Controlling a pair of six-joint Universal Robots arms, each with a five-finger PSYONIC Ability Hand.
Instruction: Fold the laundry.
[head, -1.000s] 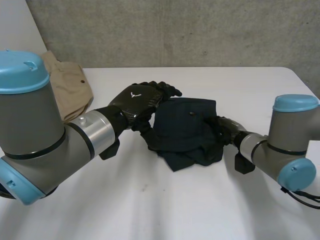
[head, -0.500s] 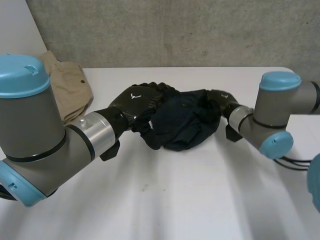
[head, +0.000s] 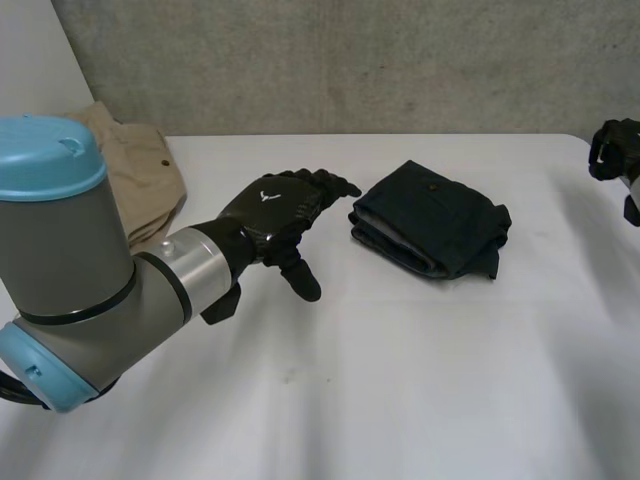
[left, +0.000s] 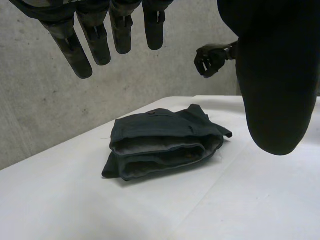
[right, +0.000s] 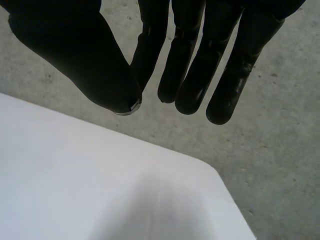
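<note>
1. On the white table (head: 400, 380), around its middle, the dark navy garment (head: 430, 232) lies folded into a compact stack. It is flat, and a small button shows on the top panel.
2. Left wrist view: the garment's (left: 160, 142) stacked fold edges face the left hand, with lighter inner layers showing between the dark outer ones.
3. Left hand (head: 272, 203): just beside the garment's near-left edge, not touching it. Fingers are extended toward the cloth and the thumb points down toward the table. Its own wrist view shows the fingers (left: 70, 42) straight and the thumb spread wide, with nothing in the grasp.
4. Right hand (head: 612, 148): at the table's far right edge, raised, well apart from the garment. Its wrist view shows the fingers (right: 192, 60) curled in with the thumb closed toward them, holding nothing, above the table corner and the concrete wall (head: 350, 60).
5. The right hand (left: 210, 59) also shows in the left wrist view, up against the wall beyond the garment.
6. Tan garment (head: 135, 175): bunched at the table's far left, behind the left arm, well apart from the navy one.
</note>
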